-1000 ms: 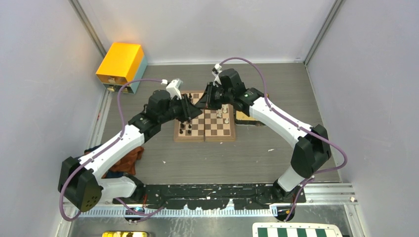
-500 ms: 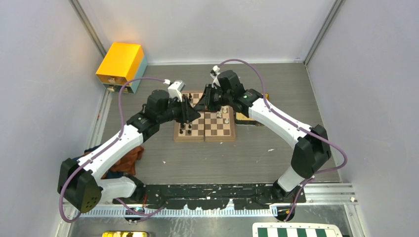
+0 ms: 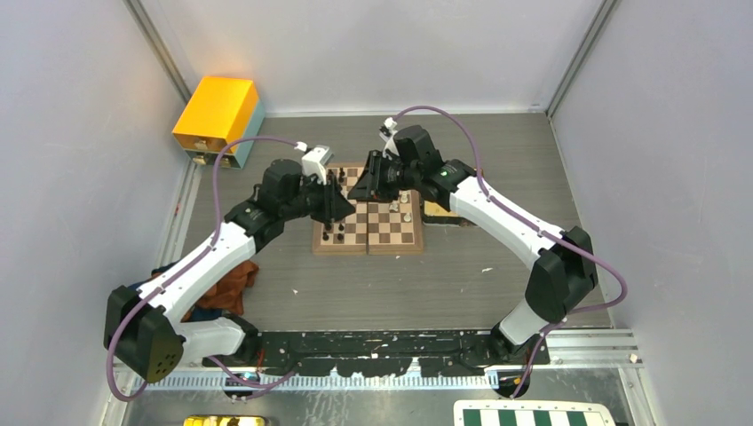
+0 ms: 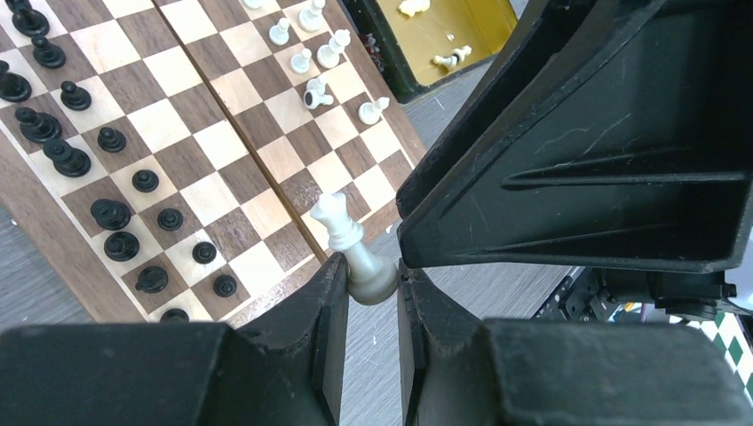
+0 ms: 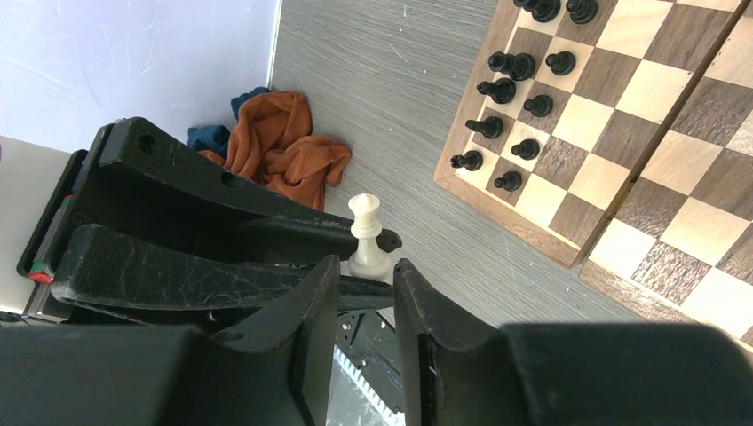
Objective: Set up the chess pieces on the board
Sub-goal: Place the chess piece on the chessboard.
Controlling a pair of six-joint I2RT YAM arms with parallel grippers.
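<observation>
1. The left gripper is pinching the round base of one white piece. The head of the piece is free and points away from the fingers.
2. The right gripper meets it tip to tip. Its jaws stand spread, and the base of the piece sits at the mouth of the gap with neither finger clearly touching it. This layout reads as a hand-over between arms, probably to turn the piece for setting down.
3. In the top view, both grippers hang over the board, so the held piece is in the air, not on a square.
4. The held piece is cream-white and tall, with a waisted stem, a flared collar and a small knob on top. It looks like a queen.
5. The black pieces stand in two rows along the board's 9 o'clock side.
6. Only a few white pieces stand toward the 3 o'clock side.
7. More white pieces lie in the gold tray just beyond the board's 3 o'clock edge, so the white side looks unfinished.
</observation>
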